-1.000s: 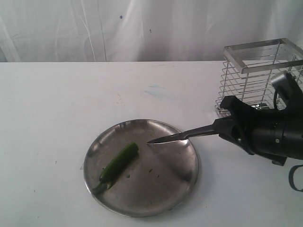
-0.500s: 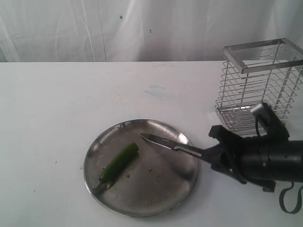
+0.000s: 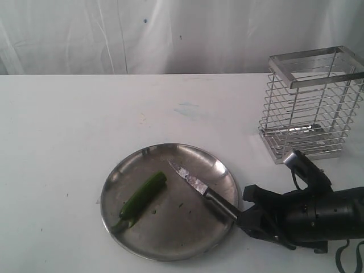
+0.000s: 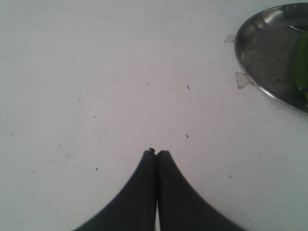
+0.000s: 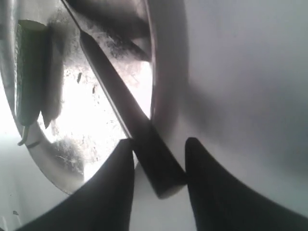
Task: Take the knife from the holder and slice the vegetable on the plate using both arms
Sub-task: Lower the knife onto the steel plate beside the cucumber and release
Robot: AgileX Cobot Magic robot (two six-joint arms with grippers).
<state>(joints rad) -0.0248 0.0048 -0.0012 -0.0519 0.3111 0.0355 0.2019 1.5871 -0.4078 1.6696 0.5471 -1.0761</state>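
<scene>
Knife (image 3: 202,190) is held by the right gripper, blade over the plate (image 3: 170,250). The blade tip points at the far-left part of the dish and the handle end sticks out over the right rim. Vegetable (image 3: 143,196) lies left of the blade, close to the tip but not touching it.

Right gripper (image 3: 244,209) is low at that rim with its fingers closed on the handle. Right wrist view shows the handle clamped at a slant between both fingers.

Holder (image 3: 310,102) is well behind that arm. Table (image 3: 68,125) is bare left of and behind the plate.

Left gripper (image 4: 156,153) is closed on nothing, over bare table beside the plate edge.
</scene>
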